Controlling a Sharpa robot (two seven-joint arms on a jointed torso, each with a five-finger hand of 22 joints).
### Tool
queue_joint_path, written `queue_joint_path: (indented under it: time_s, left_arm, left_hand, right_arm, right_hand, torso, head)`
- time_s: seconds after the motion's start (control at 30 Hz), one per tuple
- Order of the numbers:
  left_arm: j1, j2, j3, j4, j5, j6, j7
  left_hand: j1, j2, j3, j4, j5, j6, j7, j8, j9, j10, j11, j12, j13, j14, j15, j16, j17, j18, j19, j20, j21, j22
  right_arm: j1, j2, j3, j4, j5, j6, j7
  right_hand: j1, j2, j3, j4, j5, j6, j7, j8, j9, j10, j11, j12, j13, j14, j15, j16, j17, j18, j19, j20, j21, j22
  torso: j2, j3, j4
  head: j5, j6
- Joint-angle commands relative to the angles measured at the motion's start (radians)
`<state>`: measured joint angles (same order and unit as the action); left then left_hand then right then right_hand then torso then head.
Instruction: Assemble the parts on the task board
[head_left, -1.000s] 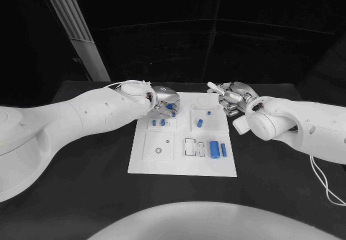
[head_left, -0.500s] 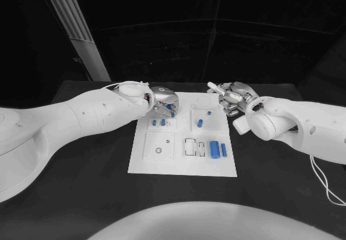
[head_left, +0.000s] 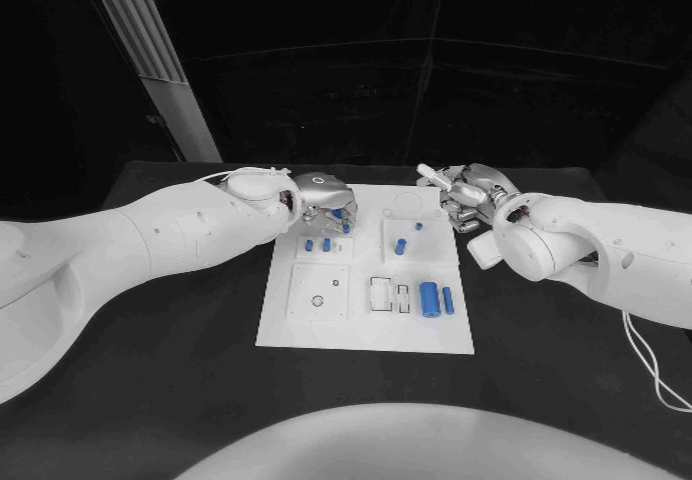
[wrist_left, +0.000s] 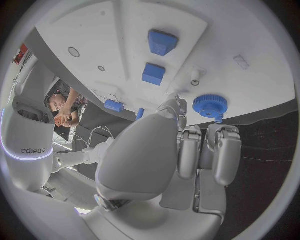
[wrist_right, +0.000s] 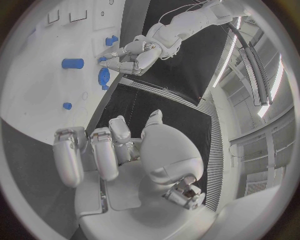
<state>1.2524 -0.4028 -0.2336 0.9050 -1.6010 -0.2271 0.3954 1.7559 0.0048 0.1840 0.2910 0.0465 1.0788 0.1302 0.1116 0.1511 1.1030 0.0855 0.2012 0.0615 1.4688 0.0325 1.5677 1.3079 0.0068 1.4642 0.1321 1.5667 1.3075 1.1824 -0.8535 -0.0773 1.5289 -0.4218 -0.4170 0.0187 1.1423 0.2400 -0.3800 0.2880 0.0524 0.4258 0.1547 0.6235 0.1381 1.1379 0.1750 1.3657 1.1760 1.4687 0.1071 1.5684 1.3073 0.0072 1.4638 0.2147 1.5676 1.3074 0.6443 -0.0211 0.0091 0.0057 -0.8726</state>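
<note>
Assembly work sits at the far end of the flat white rectangular task board (head_left: 366, 325), which lies in the middle of the black bench (head_left: 173, 380). The left silver hand (head_left: 326, 197) hangs over the board's far left corner with its fingers (wrist_left: 187, 150) curled in close together, their tips right beside a round blue toothed gear (wrist_left: 210, 105) standing at the board's edge. Whether they actually pinch the gear or only touch it cannot be told; the hand's placement suggests it is seating or turning the gear on its post.

The right silver hand (head_left: 464, 197) hovers at the board's far right corner, off the parts, its fingers (wrist_right: 94, 155) loosely bent with gaps between them and nothing in them. It looks parked there to leave the left hand room while staying near for the next piece.

Other small blue parts remain on the board: two short blue blocks (head_left: 316, 244) just on the near side of the left hand, a small blue peg (head_left: 400, 246) near the middle, and a larger blue cylinder (head_left: 428, 296) with a thinner blue pin (head_left: 447, 299) beside it toward the near right. Most look unassembled, so the task seems early.

The bench is matt and dark, and the room behind is dim, with a pale ribbed column (head_left: 156, 70) rising at the far left.
</note>
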Motion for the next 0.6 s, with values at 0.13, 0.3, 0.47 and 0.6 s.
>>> queue_joint_path:
  time_s: [0.13,0.3,0.47,0.6]
  left_arm:
    - [0.009,-0.022,0.001,0.021,0.032,-0.117,0.068]
    - [0.021,-0.045,0.001,0.043,0.04,-0.135,0.072]
    - [0.036,-0.07,0.001,0.064,0.043,-0.119,0.064]
    - [0.044,-0.093,0.001,0.08,0.044,-0.099,0.059]
  left_hand:
    - [-0.003,0.01,0.009,0.0,0.006,0.01,0.004,0.006,0.0,0.008,-0.001,-0.007,-0.001,0.102,-0.003,0.003,0.263,-0.007,0.107,-0.001,0.004,0.263]
    - [-0.005,0.01,0.01,0.0,0.006,0.01,0.004,0.006,0.0,0.009,-0.001,-0.008,-0.001,0.102,-0.003,0.003,0.263,-0.007,0.107,-0.001,0.004,0.263]
    - [-0.008,0.009,0.01,0.001,0.005,0.011,0.004,0.005,-0.001,0.01,-0.001,-0.01,-0.001,0.102,-0.003,0.003,0.263,-0.007,0.107,-0.001,0.004,0.263]
    - [-0.01,0.008,0.011,0.001,0.005,0.01,0.004,0.004,-0.001,0.01,-0.001,-0.011,-0.001,0.102,-0.002,0.003,0.263,-0.007,0.107,0.0,0.004,0.263]
  right_arm:
    - [0.002,0.0,0.001,-0.001,-0.003,0.007,0.004]
    - [0.002,-0.002,0.001,-0.002,-0.003,0.006,0.004]
    - [0.002,-0.003,0.001,-0.002,-0.003,0.006,0.003]
    - [0.002,-0.005,0.001,-0.001,-0.003,0.005,0.003]
  right_hand:
    - [0.003,0.007,-0.006,0.0,-0.004,-0.009,0.095,0.003,-0.001,-0.006,0.001,0.001,-0.001,0.102,0.008,0.002,0.263,-0.007,0.107,0.007,0.003,0.263]
    - [0.003,0.007,-0.006,0.0,-0.004,-0.009,0.095,0.003,-0.001,-0.006,0.001,0.001,-0.001,0.102,0.008,0.002,0.263,-0.007,0.107,0.007,0.003,0.263]
    - [0.003,0.007,-0.006,0.0,-0.004,-0.009,0.095,0.003,-0.001,-0.006,0.001,0.001,-0.001,0.102,0.008,0.002,0.263,-0.007,0.107,0.007,0.003,0.263]
    - [0.003,0.007,-0.006,0.0,-0.004,-0.009,0.095,0.003,-0.001,-0.006,0.001,0.001,-0.001,0.102,0.008,0.002,0.263,-0.007,0.107,0.007,0.003,0.263]
  torso:
    - [0.0,0.0,0.0008]
    - [0.0,0.0002,-0.0003]
    - [0.0,0.0002,-0.0002]
    - [0.0,0.0,-0.0003]
  head:
    - [0.001,0.0]
    - [0.003,0.0]
    - [0.003,0.0]
    - [0.004,0.0]
